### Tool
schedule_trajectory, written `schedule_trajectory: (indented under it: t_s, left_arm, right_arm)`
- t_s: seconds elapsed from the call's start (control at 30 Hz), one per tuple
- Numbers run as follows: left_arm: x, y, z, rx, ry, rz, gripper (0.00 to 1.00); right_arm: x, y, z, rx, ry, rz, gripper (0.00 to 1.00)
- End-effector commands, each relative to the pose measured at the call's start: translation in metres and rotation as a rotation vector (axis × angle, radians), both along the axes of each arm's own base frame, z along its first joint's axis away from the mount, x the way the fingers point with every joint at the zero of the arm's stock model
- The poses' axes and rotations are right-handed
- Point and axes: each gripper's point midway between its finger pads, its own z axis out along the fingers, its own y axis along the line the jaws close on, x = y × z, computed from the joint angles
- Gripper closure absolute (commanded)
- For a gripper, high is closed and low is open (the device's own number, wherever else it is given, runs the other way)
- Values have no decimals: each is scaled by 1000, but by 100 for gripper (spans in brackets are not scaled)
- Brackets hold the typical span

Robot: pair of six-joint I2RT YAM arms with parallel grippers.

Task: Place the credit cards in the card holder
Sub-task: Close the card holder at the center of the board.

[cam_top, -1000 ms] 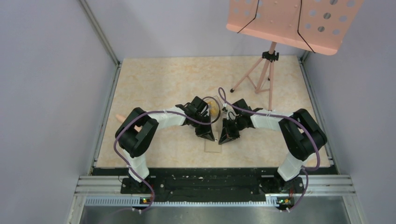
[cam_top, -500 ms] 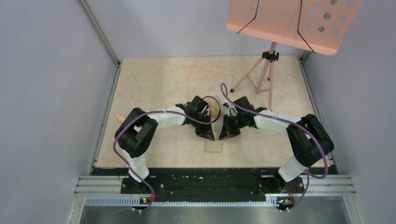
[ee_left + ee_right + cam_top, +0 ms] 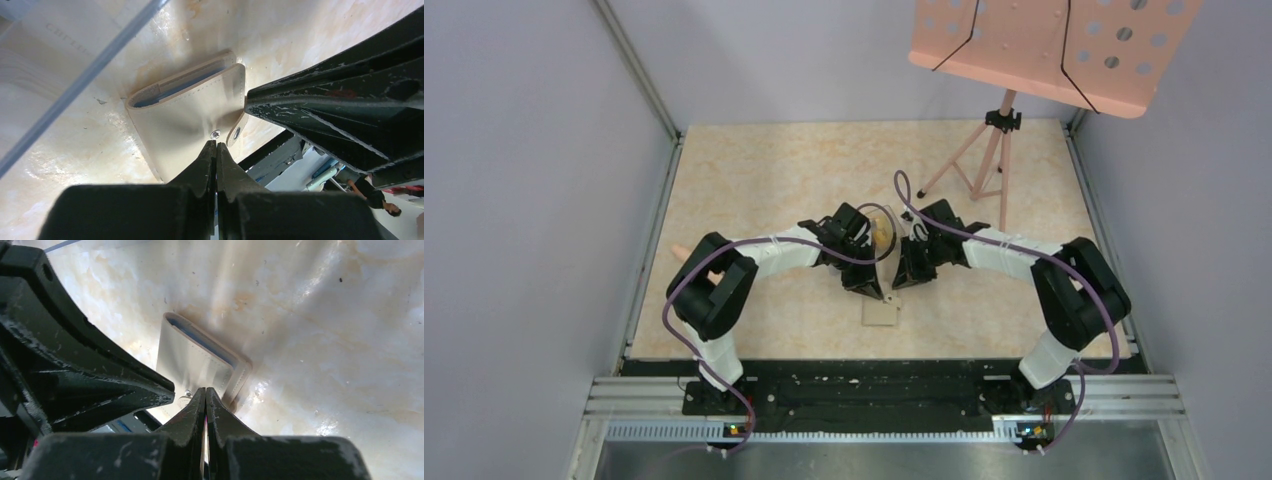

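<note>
Black fingertips of the left gripper (image 3: 216, 150) and right gripper (image 3: 205, 392) are each pressed together, holding nothing visible, at the snap tab of the tan-beige folding card holder (image 3: 185, 112). It lies folded on the marbled table (image 3: 60, 165) between them. I judge no credit cards are loaded yet, since it needs opening first; the faint pale lettering (image 3: 65, 31) nearby is unreadable.

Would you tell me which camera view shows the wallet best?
The left wrist view: the wallet fills its middle, folded, with its snap and blue lining plain. The right wrist view shows a narrower slice, blue edge included. The top view shows only a small tan patch.
</note>
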Motion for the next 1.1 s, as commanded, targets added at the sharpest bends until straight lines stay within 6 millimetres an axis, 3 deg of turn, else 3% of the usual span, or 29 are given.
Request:
schedule_trajectory:
  t_s: [0.0, 0.2, 0.3, 0.9, 1.07]
  left_arm:
    - [9, -8, 21, -42, -56, -7, 100]
    - [9, -11, 24, -64, -58, -5, 73]
    - [10, -14, 29, -89, -66, -12, 69]
    - [7, -28, 19, -136, -5, -48, 76]
    - [7, -30, 15, -140, 2, -52, 85]
  right_arm:
    - [8, 6, 3, -11, -23, 1, 100]
    - [-2, 2, -9, -18, 5, 6, 100]
    - [-5, 2, -14, -20, 22, 9, 100]
    - [-9, 1, -21, -26, 44, 17, 100]
    - [-10, 1, -22, -27, 47, 19, 100]
